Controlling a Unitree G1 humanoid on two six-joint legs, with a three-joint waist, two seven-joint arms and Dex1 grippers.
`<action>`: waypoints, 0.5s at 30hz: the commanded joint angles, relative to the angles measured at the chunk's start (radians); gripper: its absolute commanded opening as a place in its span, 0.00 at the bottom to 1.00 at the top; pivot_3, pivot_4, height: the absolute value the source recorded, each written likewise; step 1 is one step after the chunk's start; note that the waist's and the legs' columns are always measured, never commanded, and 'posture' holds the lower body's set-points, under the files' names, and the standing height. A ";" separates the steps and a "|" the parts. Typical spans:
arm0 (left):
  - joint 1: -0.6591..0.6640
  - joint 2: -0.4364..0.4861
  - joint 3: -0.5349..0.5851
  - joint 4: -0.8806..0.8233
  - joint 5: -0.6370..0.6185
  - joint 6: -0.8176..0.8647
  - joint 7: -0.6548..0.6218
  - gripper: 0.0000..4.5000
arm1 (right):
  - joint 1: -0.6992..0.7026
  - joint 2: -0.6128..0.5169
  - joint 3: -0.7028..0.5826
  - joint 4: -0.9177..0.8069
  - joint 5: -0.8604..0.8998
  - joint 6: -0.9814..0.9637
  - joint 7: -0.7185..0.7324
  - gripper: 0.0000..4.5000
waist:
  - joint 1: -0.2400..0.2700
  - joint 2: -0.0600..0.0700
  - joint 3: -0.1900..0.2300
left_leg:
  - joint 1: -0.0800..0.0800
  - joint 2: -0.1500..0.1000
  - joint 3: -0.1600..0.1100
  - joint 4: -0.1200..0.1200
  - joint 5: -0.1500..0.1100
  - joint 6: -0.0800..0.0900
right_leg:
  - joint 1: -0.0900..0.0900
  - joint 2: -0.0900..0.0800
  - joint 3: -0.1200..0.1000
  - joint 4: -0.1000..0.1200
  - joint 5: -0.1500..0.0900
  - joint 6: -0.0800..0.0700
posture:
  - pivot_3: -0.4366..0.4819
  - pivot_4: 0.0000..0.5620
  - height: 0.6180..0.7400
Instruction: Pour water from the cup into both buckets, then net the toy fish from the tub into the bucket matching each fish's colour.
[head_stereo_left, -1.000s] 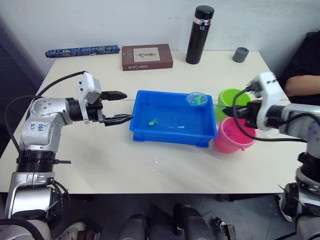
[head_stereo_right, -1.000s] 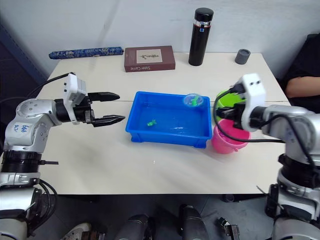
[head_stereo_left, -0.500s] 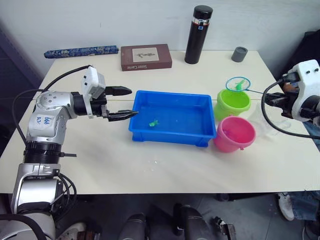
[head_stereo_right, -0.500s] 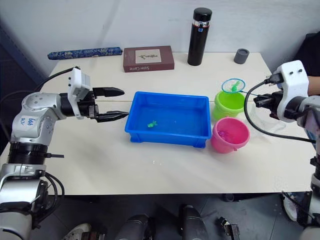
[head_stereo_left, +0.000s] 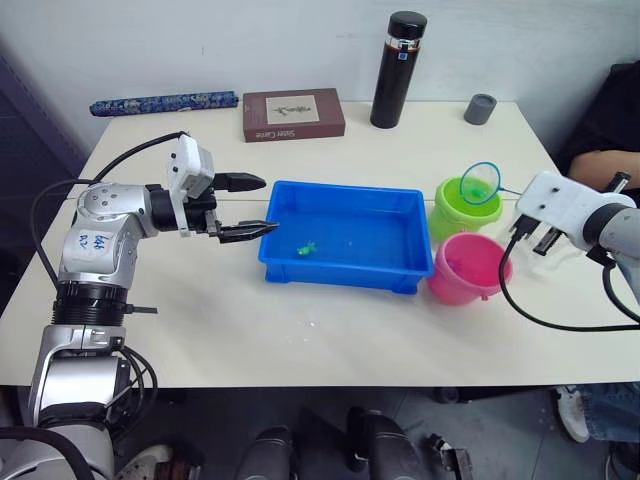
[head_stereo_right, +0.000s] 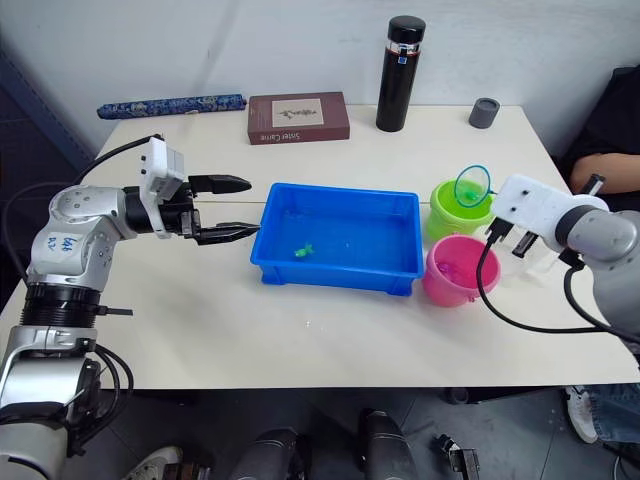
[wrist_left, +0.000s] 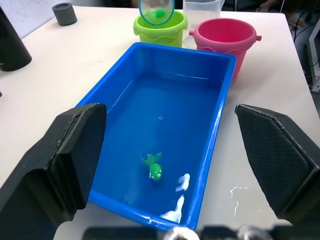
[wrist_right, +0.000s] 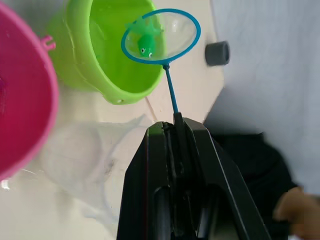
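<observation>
right pincer (wrist_right: 176, 122) clamped on net (wrist_right: 161, 36) handle | net now tilted over green bucket (head_stereo_left: 466, 206), was level above its far rim, green fish (wrist_right: 144, 39) in mesh | left pincer (head_stereo_left: 250, 206) wide, unmoved beside tub (head_stereo_left: 345, 236) | one green fish in tub (wrist_left: 154, 169)

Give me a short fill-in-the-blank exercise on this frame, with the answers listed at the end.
1. The right gripper is shut on the handle of the ____.
2. The fish in the net is coloured ____.
3. The net's hoop hangs over the ____ bucket.
4. The blue tub holds ____ green fish.

Missing words: net; green; green; one
</observation>
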 joint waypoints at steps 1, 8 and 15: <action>-0.030 0.000 0.012 0.004 0.002 -0.018 -0.006 0.99 | 0.004 -0.056 -0.003 0.015 -0.147 -0.125 -0.021 0.00 | 0.000 0.000 0.000 | 0.000 0.000 0.000 0.000 0.000 0.000 | 0.000 0.000 0.000 0.000 0.000 0.000 | 0.48 0.27 1.00; -0.038 -0.009 0.011 0.018 0.006 -0.027 -0.011 0.99 | 0.033 -0.096 -0.003 0.058 -0.361 -0.332 -0.075 0.00 | -0.001 0.000 0.000 | 0.000 0.000 0.001 0.000 0.000 0.000 | 0.000 0.000 0.000 0.000 0.000 0.000 | 0.48 0.27 1.00; -0.045 -0.020 0.008 0.034 0.013 -0.034 -0.020 0.99 | 0.156 -0.082 -0.070 -0.002 -0.505 -0.338 -0.153 0.00 | 0.002 0.000 0.000 | 0.000 0.000 0.001 0.001 0.000 0.000 | 0.000 0.000 0.000 0.001 0.000 0.000 | 0.48 0.27 1.00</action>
